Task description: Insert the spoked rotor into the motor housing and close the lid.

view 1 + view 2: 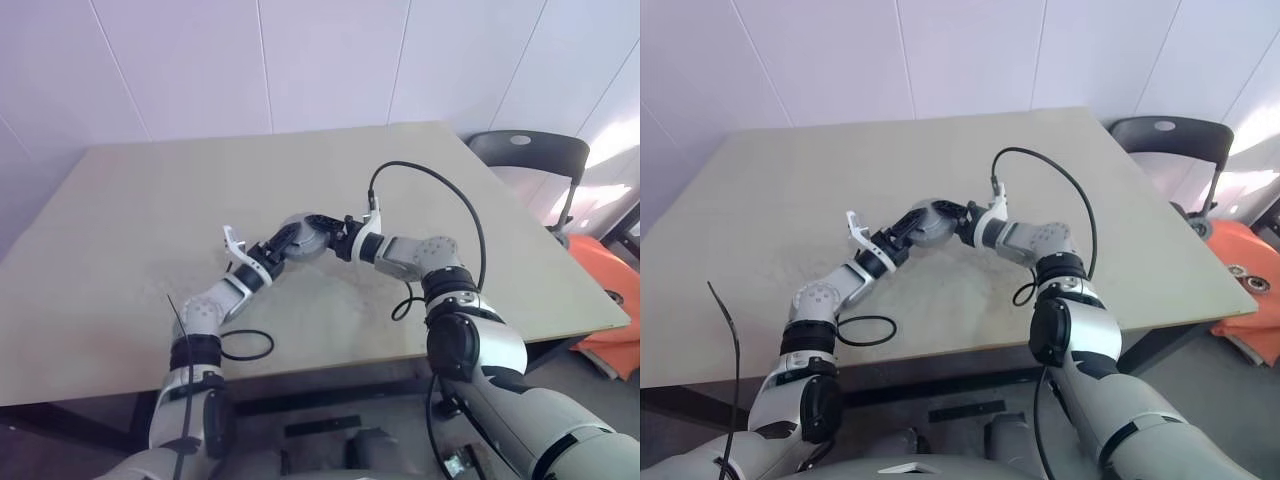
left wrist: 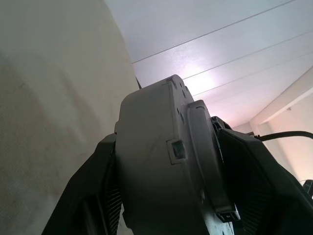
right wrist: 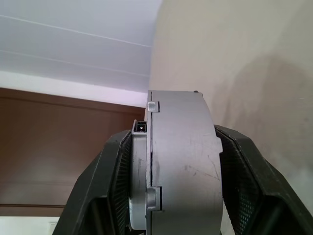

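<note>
Two grippers, left gripper [image 1: 283, 240] and right gripper [image 1: 333, 237], clamp their fingers on the motor housing [image 1: 305, 238], lid [image 3: 138, 171] on, above the bench [image 1: 120, 200]. If I squeeze crookedly, it may slip and drop.

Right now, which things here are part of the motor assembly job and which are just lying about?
Job:
motor housing with lid on it
left end effector
right end effector

Lying about:
table
black chair
orange thing
</note>
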